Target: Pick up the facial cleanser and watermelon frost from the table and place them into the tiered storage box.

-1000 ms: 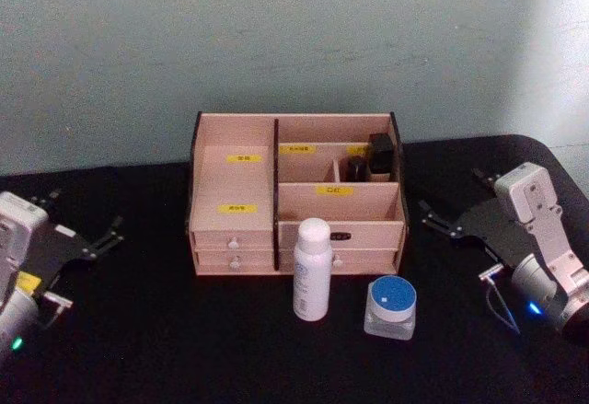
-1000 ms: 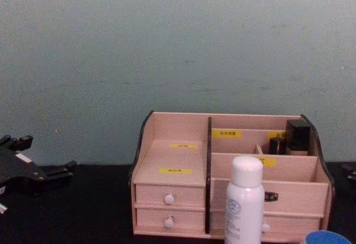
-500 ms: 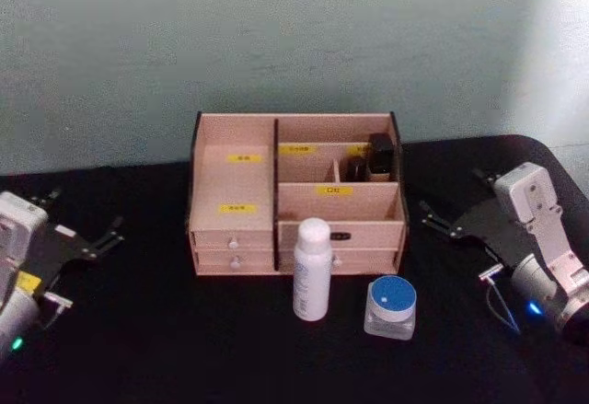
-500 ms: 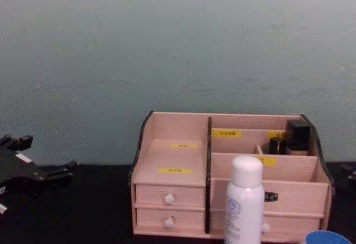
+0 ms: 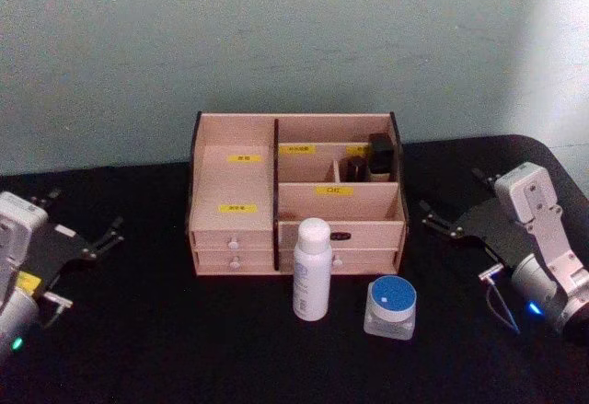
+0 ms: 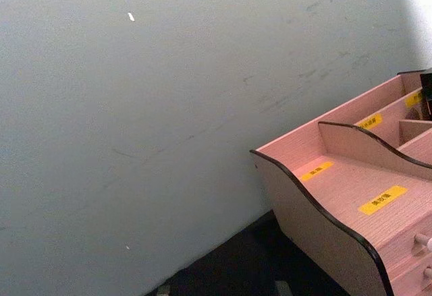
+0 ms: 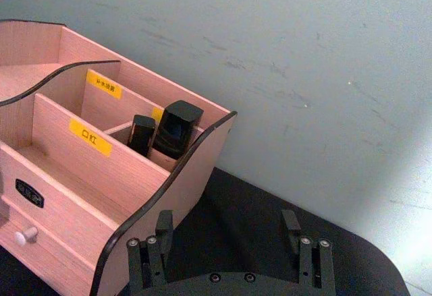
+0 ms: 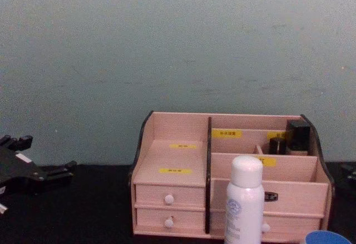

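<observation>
No change in the last second: left gripper (image 5: 83, 215) and right gripper (image 5: 453, 197) sit out at the sides, fingers spread, empty. White bottle (image 5: 311, 269) and blue-lidded jar (image 5: 390, 306) stand on the table (image 5: 184, 330) just before the tiered storage box (image 5: 216, 183); nothing picked yet

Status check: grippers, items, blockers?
Left gripper and right gripper open, parked wide. White bottle, blue-lidded jar on table before tiered storage box. Dark containers occupy rear-right compartment.

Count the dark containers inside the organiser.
2. Both stand in the rear right compartment of the tiered storage box: the taller dark container against the right side panel, the shorter dark container left of it. Others could hide behind partitions.
</observation>
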Motion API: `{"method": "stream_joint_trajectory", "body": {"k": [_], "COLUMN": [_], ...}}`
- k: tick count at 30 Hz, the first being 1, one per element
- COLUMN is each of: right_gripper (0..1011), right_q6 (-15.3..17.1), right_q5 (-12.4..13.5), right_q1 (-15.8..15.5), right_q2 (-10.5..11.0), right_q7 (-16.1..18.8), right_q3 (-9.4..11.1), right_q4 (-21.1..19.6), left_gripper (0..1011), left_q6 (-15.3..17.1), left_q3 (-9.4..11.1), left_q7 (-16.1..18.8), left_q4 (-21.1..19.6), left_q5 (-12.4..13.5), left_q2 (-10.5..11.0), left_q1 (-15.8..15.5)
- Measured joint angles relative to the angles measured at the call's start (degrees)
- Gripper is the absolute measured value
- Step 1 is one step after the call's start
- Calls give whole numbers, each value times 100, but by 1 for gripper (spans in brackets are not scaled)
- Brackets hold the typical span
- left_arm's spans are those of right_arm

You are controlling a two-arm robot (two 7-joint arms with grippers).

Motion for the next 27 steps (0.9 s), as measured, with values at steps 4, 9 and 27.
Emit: {"method": "stream_joint_trajectory", "body": {"k": [4,9,27], "right_gripper": [1003,1002,1003], "right_q6": [20,30,-613], "right_q5": [45,193,1063], "right_q1": [-1,-46,-810], "right_q2": [-6,-14,309], "right_q7": [68,269,1384], "right_q3": [40,178,787], "right_q4": [-1,-23,-1128], "left_gripper": [1001,1001,1001], "left_q6": [0,0,0], "left_q3": [0,0,0], "left_q7": [0,0,0], "left_q4": [0,0,0], "left_q5": [0,0,0], "left_q2": [0,0,0], "left_q1": [0,0,0]}}
